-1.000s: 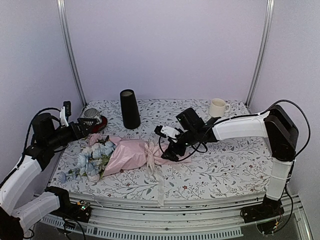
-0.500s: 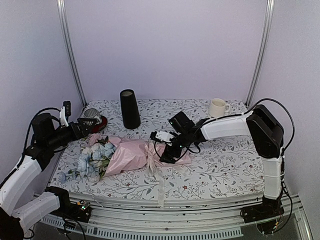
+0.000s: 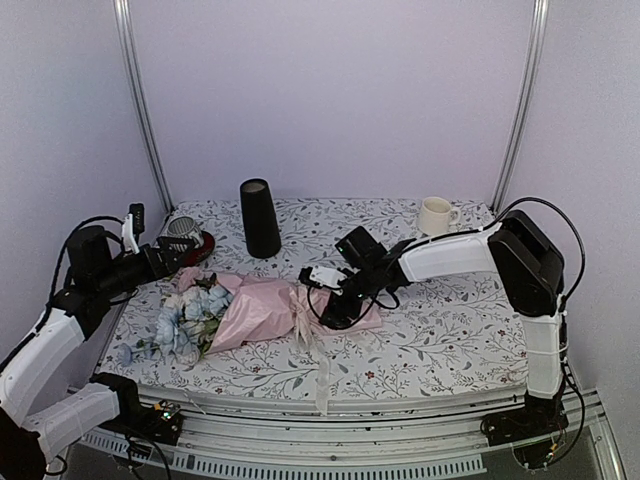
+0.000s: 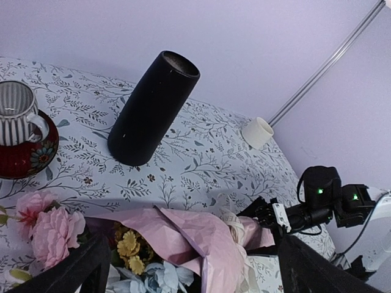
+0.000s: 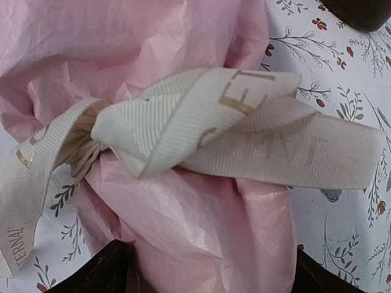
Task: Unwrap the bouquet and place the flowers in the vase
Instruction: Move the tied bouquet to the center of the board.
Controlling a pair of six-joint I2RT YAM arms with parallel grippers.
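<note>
- My left tool (image 3: 178, 256) hung at the far left edge of the counter (image 3: 450, 340). Its fingers (image 4: 79, 271) were spread wide at the bottom corners of its own camera, with nothing between them.
- Just beyond it I saw a striped cup (image 3: 180, 231) standing on a red saucer (image 3: 203, 243).
- The flowers (image 3: 190, 320) lay at the near left, pale blue and pink blooms pointing left, yellow clusters tucked against the wrap.
- The vase (image 3: 260, 218) stood upright toward the back, left of centre, apart from the wrap and with nothing in it that I could see.
- The bouquet (image 3: 250, 308) lay on its side across the counter, still wrapped in pink paper (image 5: 183, 55), its narrow end pointing right.
- A cream ribbon (image 5: 201, 134) with gold lettering was knotted around that narrow end.
- My right tool (image 3: 330, 310) sat low over the tied end, spread on either side of the paper just below the knot. I could not tell whether it pressed the paper.
- A cream mug (image 3: 434, 215) stood at the back right, well apart from everything else.
</note>
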